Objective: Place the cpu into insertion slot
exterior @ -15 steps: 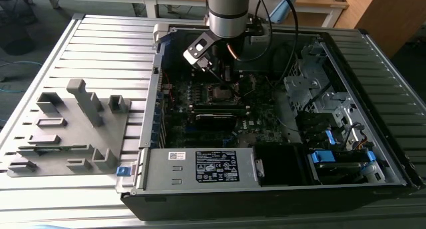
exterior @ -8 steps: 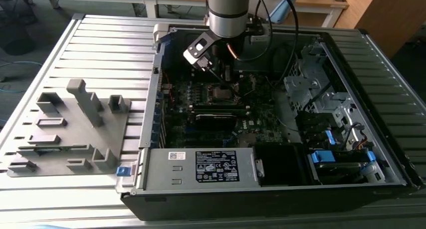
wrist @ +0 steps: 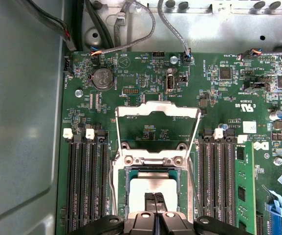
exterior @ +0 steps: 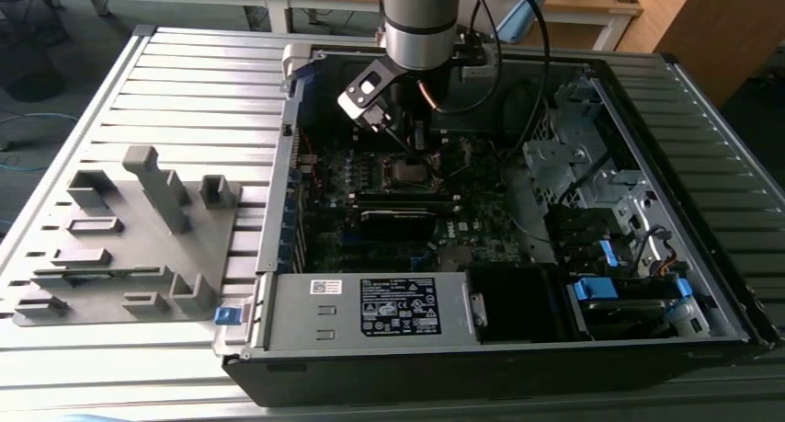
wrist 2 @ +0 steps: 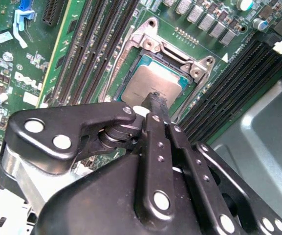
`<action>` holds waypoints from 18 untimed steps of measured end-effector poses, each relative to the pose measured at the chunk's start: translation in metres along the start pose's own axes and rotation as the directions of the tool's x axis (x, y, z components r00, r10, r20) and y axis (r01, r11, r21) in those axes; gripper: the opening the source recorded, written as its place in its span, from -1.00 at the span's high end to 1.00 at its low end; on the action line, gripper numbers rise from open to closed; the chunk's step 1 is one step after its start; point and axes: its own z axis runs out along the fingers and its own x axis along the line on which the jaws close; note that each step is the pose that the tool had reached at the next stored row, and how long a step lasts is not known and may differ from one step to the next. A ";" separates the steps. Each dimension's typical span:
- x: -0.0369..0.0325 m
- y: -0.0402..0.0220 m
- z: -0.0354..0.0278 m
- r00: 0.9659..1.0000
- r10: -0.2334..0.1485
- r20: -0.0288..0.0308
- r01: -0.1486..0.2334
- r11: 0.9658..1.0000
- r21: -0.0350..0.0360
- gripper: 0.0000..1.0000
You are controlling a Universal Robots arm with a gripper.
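Observation:
The cpu (wrist 2: 150, 82), a small square chip with a dull silver top, lies flat inside the insertion slot (wrist 2: 176, 55) on the green motherboard. It also shows pale in the first wrist view, cpu (wrist: 153, 186) framed by the insertion slot (wrist: 155, 159), whose metal load plate (wrist: 158, 111) is swung open. My gripper (wrist 2: 155, 98) hangs directly over the chip with its two thin black fingers pressed together, tips at the chip's top near one edge. I cannot tell whether they touch it. In the exterior view the gripper (exterior: 415, 149) reaches down into the open computer case just above the insertion slot (exterior: 411, 171).
Black memory slots (wrist: 87, 181) flank the socket on both sides, one holding a green module (wrist: 241, 178). Cables (wrist: 131, 22) run along the case wall. A grey power-supply box (exterior: 368, 307), a drive cage (exterior: 576, 160) and a grey plastic block (exterior: 123, 233) on the slatted table surround the work area.

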 end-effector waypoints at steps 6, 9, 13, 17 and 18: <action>0.0000 0.0000 0.0003 1.000 0.000 0.000 0.000 1.000 0.000 0.79; 0.0001 0.0000 0.0003 1.000 0.000 0.000 0.000 1.000 0.000 0.79; 0.0000 0.0000 0.0003 1.000 0.001 0.000 -0.001 1.000 0.000 0.79; 0.0000 0.0000 0.0004 1.000 0.009 0.001 -0.009 1.000 0.000 0.79; 0.0001 0.0000 0.0004 1.000 0.010 0.001 -0.010 1.000 0.000 0.79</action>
